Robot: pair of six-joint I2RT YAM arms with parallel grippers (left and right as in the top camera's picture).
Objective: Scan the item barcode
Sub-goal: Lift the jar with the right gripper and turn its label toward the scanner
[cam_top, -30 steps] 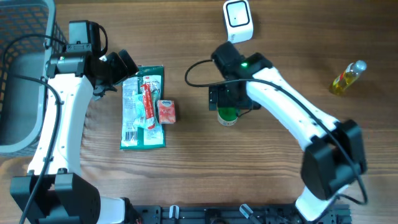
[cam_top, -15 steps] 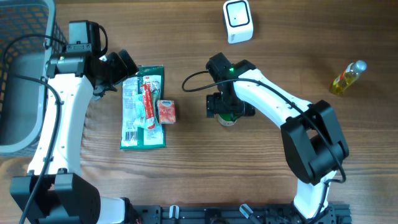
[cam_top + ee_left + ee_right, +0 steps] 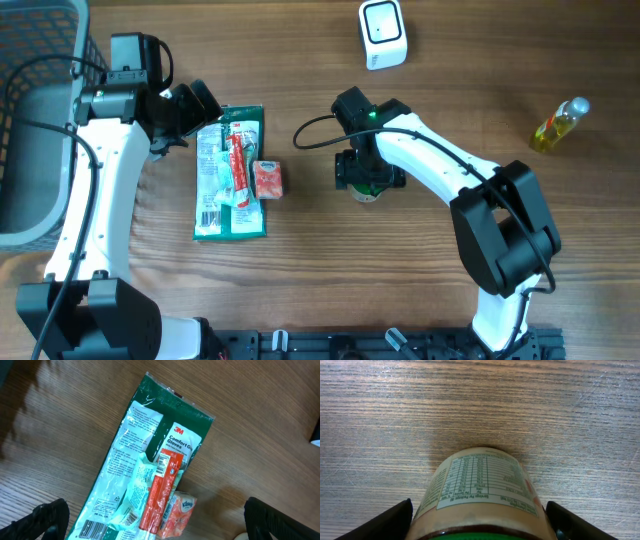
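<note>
Your right claw (image 3: 480, 518) stands wide astride the upright jar (image 3: 481, 480), which sits centred between its fingers, though you cannot tell if they pinch it yet.

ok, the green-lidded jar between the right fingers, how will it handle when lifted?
The jar looks rigid, with a round, smooth labelled wall: it probably won't deform, but could twist or slip in the right gripper. It stands upright on the table; tipped over, it would likely roll. Weight can't be judged: contents hidden.
</note>
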